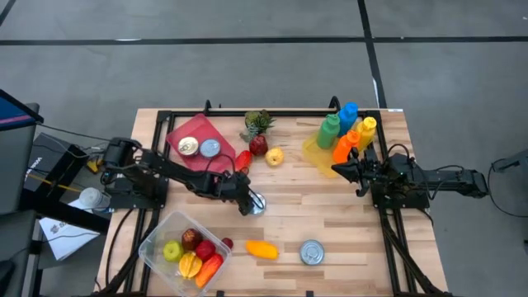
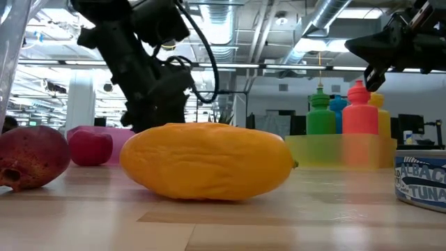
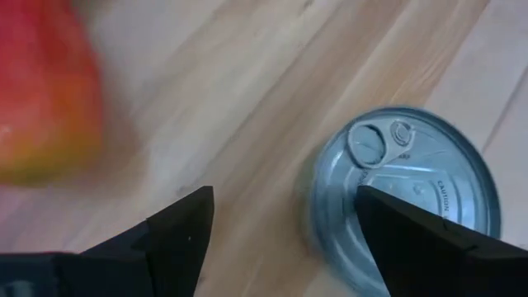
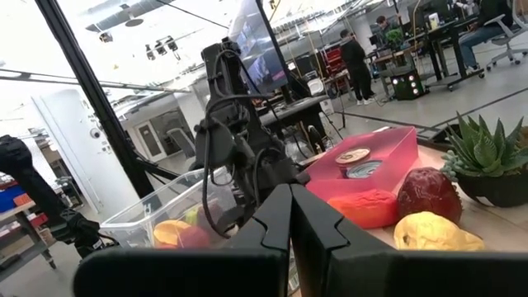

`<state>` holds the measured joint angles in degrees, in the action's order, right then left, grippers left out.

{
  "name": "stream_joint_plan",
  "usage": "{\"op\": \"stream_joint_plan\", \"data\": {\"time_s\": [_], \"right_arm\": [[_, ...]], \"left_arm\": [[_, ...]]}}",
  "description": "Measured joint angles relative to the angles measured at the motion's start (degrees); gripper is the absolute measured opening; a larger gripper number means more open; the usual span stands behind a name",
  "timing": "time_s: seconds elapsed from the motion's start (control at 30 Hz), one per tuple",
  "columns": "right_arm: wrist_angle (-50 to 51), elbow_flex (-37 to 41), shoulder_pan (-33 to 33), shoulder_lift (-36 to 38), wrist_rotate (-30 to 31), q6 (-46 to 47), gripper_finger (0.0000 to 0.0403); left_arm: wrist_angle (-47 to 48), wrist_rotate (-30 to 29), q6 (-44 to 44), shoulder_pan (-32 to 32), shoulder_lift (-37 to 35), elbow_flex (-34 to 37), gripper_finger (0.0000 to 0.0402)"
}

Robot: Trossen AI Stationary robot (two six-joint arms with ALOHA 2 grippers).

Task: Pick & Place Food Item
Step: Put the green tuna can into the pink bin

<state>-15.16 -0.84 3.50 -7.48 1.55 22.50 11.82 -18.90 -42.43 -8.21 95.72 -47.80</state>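
left hand (image 1: pixel 252 203) over a tin can (image 1: pixel 256 202) mid-table; right hand (image 1: pixel 337 169) beside bottles (image 1: pixel 346 130).

Wooden table (image 1: pixel 330 223), orange mango (image 1: pixel 261 249), tin can (image 1: pixel 311 252), clear bin (image 1: pixel 157 243), red tray (image 1: pixel 191 130)

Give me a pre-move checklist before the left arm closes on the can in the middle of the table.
1. Left end effector open: ok.
2. Can centred between the fingers: not ok; in the left wrist view one finger overlaps its lid and the can sits off to that side.
3. Can upright, lid up: ok.
4. Red fruit clear of the other finger: cannot tell; it lies close beside it.
5. Clear bin has room: ok, though it already holds fruit.
6. Right end effector parked away, shut, near the bottles: ok.
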Motion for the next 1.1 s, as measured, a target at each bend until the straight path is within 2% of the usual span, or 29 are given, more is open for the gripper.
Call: {"op": "stream_joint_plan", "data": {"time_s": [0.13,0.23,0.5,0.6,1.1], "right_arm": [[0.1,0.0,0.0,0.02,-0.01,0.0,0.0],[0.1,0.0,0.01,0.02,-0.01,0.0,0.0],[0.11,0.0,0.01,0.01,-0.01,0.0,0.0],[0.11,0.0,0.01,0.02,-0.01,0.0,0.0],[0.11,0.0,0.01,0.01,0.0,0.0,0.0]], "left_arm": [[-1.64,2.88,-0.26,0.02,2.42,-0.41,0.0279],[-1.41,4.65,-0.53,0.12,3.13,-0.41,0.0244],[-0.67,5.85,-1.29,0.69,1.97,-0.28,0.0067],[-0.07,5.81,-2.84,0.79,1.92,-0.23,0.0015],[0.27,7.19,-4.63,1.24,0.69,-0.12,0.0]]}}
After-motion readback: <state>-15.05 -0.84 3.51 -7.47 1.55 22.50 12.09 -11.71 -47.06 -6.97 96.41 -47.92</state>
